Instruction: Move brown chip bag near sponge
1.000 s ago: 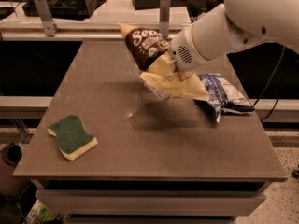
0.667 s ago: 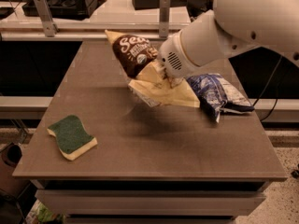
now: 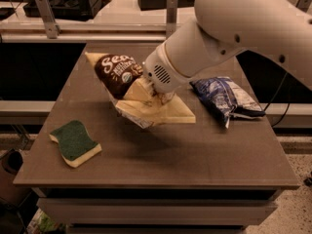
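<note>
The brown chip bag [image 3: 124,79], dark brown on top with white lettering and pale yellow below, hangs in the air above the middle of the table. My gripper [image 3: 155,97] is shut on the brown chip bag at its right side, under the big white arm. The sponge [image 3: 74,143], green on top over pale yellow foam, lies near the table's front left corner, left of and below the bag, well apart from it.
A blue-and-white chip bag [image 3: 225,97] lies on the right side of the brown table [image 3: 195,150]. A counter with metal posts [image 3: 171,12] and dark equipment runs behind the table. The floor drops away at the front and right edges.
My gripper has carried the brown chip bag to the left, away from the blue-and-white bag and closer to the sponge. The sponge and the blue-and-white bag have not moved.
</note>
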You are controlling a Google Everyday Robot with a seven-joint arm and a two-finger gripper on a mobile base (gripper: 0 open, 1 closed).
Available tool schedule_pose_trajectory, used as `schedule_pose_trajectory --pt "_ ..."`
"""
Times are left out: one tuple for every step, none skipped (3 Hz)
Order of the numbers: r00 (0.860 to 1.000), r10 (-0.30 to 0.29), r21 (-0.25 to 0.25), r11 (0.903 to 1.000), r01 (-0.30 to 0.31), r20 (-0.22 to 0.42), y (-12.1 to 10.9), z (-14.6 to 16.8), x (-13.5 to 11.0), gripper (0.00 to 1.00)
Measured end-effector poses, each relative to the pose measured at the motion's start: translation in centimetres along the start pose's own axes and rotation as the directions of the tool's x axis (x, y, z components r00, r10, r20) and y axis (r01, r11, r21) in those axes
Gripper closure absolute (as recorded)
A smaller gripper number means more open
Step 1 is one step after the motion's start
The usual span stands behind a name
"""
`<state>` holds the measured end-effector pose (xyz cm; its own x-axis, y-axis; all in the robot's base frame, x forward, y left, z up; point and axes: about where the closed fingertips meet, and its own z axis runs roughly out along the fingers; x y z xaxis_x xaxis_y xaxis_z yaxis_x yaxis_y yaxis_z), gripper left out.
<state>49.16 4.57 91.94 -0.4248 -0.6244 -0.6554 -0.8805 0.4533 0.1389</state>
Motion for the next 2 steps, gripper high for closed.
schedule_pose_trajectory --pt "1.0 -0.003 0.002 1.0 0.003 0.0 0.1 -0.11 -0.07 0.84" --pt "1.0 -0.007 0.003 1.0 0.007 0.0 0.32 -0.19 -0.19 0.59"
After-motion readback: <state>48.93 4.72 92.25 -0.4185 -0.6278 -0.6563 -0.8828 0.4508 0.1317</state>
